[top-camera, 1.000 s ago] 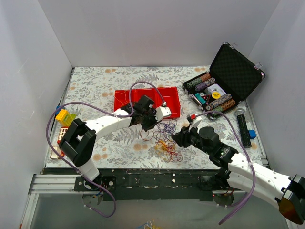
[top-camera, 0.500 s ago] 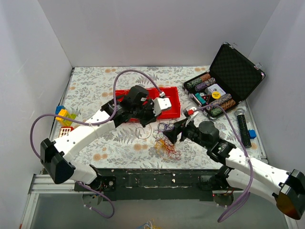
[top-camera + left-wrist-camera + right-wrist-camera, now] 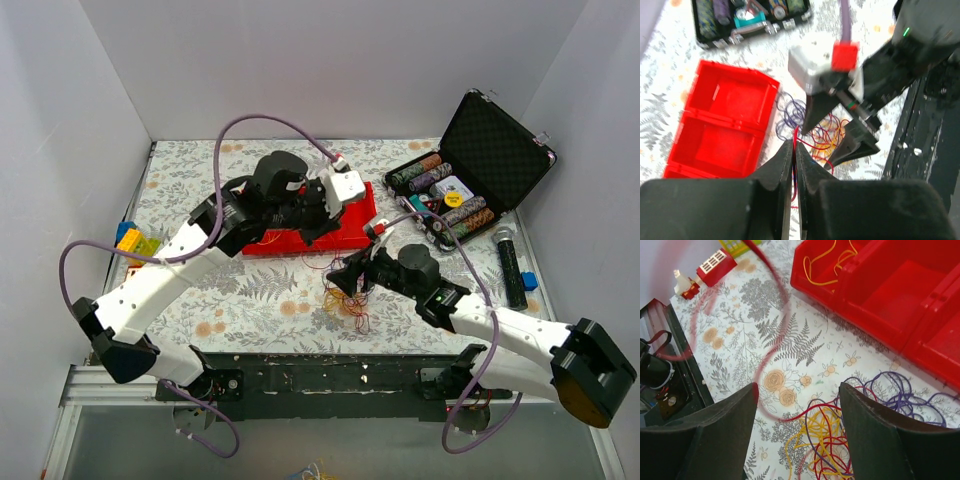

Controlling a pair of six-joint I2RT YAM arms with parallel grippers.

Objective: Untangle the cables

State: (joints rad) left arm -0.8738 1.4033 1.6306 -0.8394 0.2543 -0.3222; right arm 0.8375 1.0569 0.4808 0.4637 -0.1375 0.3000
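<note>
From above, the left hand (image 3: 318, 232) and its arm cover much of the red tray (image 3: 357, 232); the right hand (image 3: 335, 285) hides part of the cables (image 3: 350, 305). On the right wrist camera a red cable (image 3: 786, 305) near the lens is blurred. The case (image 3: 715, 39) runs off the left wrist picture's top edge.

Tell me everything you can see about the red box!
The red box looks like shiny plastic, open on top and split into compartments by low walls. It sits flat on the flowery tablecloth, beside the tangle of cables. One compartment holds a loose yellow-orange wire; the others in view look empty. From above, the left arm hides part of it.
</note>
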